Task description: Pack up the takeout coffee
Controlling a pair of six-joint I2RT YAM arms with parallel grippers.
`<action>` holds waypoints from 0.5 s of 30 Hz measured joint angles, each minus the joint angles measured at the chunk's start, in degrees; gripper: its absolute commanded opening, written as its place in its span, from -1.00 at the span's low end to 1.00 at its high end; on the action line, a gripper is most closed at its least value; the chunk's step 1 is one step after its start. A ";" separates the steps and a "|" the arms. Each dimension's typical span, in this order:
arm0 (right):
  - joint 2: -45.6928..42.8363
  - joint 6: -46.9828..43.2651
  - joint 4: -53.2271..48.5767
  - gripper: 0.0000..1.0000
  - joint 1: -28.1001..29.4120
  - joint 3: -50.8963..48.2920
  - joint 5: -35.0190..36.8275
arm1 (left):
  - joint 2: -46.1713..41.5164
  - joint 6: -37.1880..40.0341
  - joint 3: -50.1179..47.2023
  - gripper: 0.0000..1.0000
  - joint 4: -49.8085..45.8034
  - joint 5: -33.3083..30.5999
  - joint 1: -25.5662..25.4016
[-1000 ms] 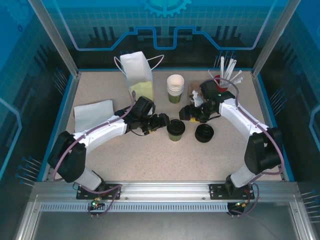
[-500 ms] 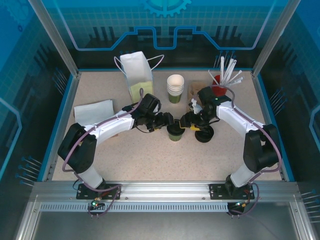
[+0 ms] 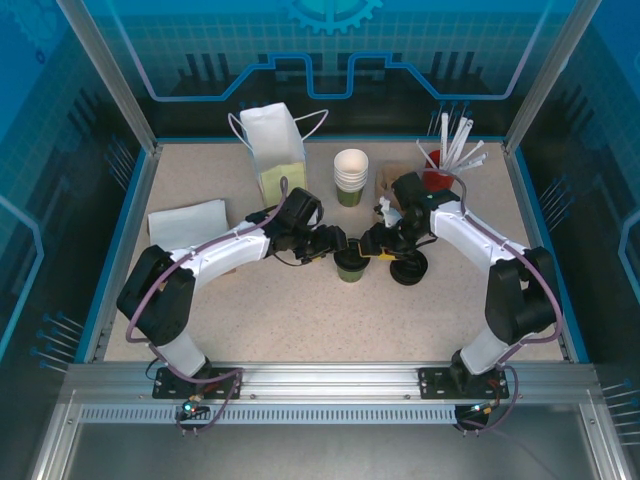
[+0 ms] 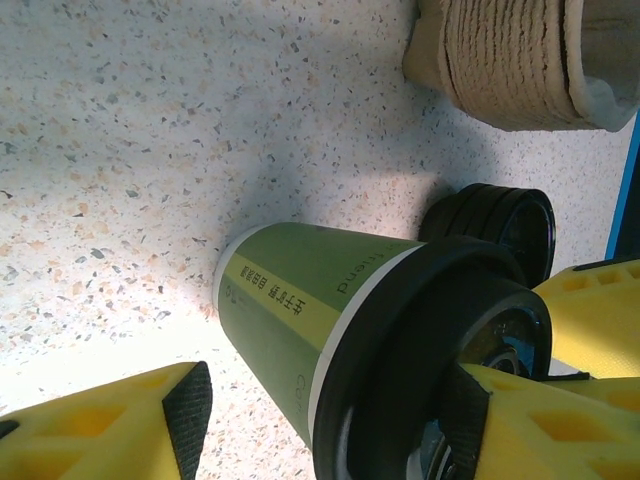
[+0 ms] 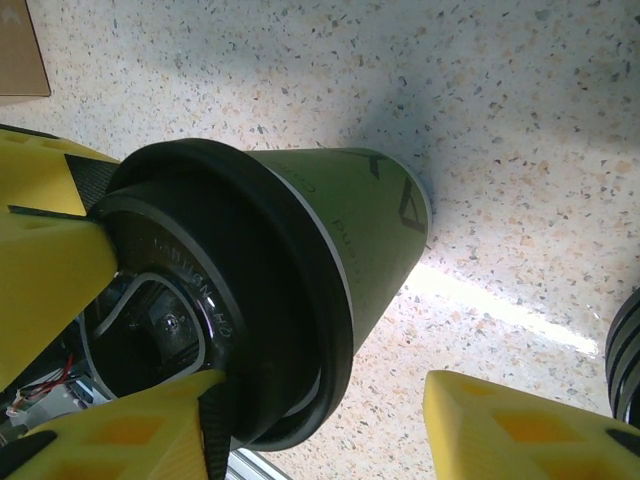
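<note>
The takeout coffee (image 3: pixel 351 264), a small olive-green cup with a black lid, stands upright mid-table. My left gripper (image 3: pixel 334 243) reaches it from the left and my right gripper (image 3: pixel 373 243) from the right, both at lid height. In the left wrist view the cup (image 4: pixel 300 300) lies between the fingers of the left gripper (image 4: pixel 330 410). One pad touches the lid and the other stands apart. In the right wrist view the right gripper (image 5: pixel 340 415) straddles the cup (image 5: pixel 350 230) the same way, with one pad against the lid and the other finger clear. Both are open.
A white paper bag (image 3: pixel 275 150) stands at the back left, and a flat white bag (image 3: pixel 187 224) lies on the left. A stack of lidless cups (image 3: pixel 350 175) is behind the coffee. Loose black lids (image 3: pixel 409 267) sit just right of it. Brown sleeves (image 3: pixel 385 185) and straws (image 3: pixel 450 150) are back right.
Both grippers have moved in on the cup from either side, and their jaws have narrowed around the lid. The cup has stayed put.
</note>
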 measured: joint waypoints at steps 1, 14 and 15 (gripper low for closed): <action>0.00 -0.02 -0.04 0.03 0.00 0.00 0.04 | -0.04 -0.04 -0.28 0.25 0.33 0.00 0.00; 0.26 -1.29 -0.44 0.01 0.11 0.17 0.44 | -1.14 -1.57 -3.15 0.17 4.48 0.04 -0.09; 0.39 -1.49 -0.59 0.01 0.13 0.35 0.52 | -1.16 -1.70 -3.17 0.17 4.55 0.04 -0.11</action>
